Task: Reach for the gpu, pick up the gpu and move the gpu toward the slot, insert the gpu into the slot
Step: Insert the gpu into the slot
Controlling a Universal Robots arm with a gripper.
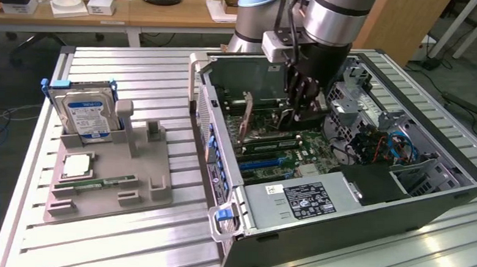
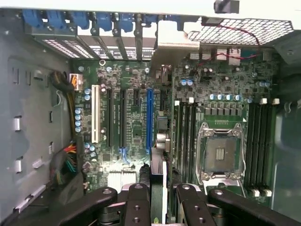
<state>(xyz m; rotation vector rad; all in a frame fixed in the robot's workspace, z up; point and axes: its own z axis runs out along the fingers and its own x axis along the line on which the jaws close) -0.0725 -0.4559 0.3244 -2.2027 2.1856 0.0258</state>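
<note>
Gripper (image 1: 299, 106) lowered inside the open case (image 1: 431, 205), fingers (image 2: 137, 202) clamped on the gpu (image 1: 246, 118) (edge-on between them), card standing upright over the motherboard (image 2: 136, 122), beside the blue slot (image 2: 149, 120).

The arm (image 1: 330, 16) comes down from the top centre of the exterior view, wrist pointing straight down. Its gripper (image 1: 295, 115) hangs vertical near the frame's middle. In the wrist view, the black fingers (image 2: 136, 202) sit at the bottom edge, closed on a thin card (image 2: 157, 188) held edge-on between them.
</note>
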